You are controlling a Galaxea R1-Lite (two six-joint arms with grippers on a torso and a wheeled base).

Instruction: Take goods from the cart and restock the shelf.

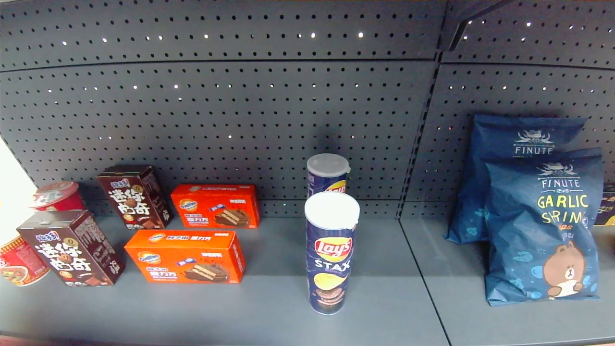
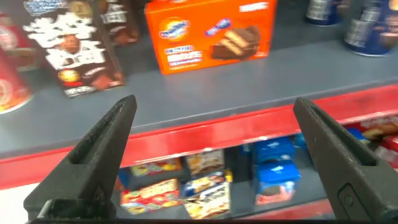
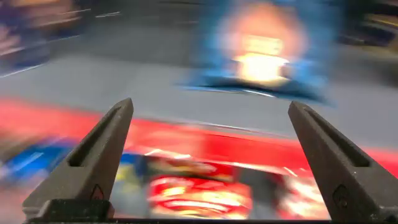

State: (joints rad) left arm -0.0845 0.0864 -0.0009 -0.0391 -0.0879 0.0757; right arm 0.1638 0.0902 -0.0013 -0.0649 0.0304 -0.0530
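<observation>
Chip tubes [image 1: 330, 250], navy with pale lids, line the shelf [image 1: 269, 307]; left hand [image 2: 214, 102] and right hand [image 3: 210, 104] gape.

The gripper [image 3: 210, 106] has its two dark fingers [image 3: 99, 155] wide apart, with nothing between them. Beyond them lies a grey shelf [image 3: 124, 81] with a red front edge [image 3: 249, 146]. A blurred blue bag [image 3: 261, 50] stands on the shelf. Blurred red packs [image 3: 199, 196] lie below the edge.

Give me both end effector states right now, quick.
Left end effector: open, holding nothing.
Right end effector: open, holding nothing.
</observation>
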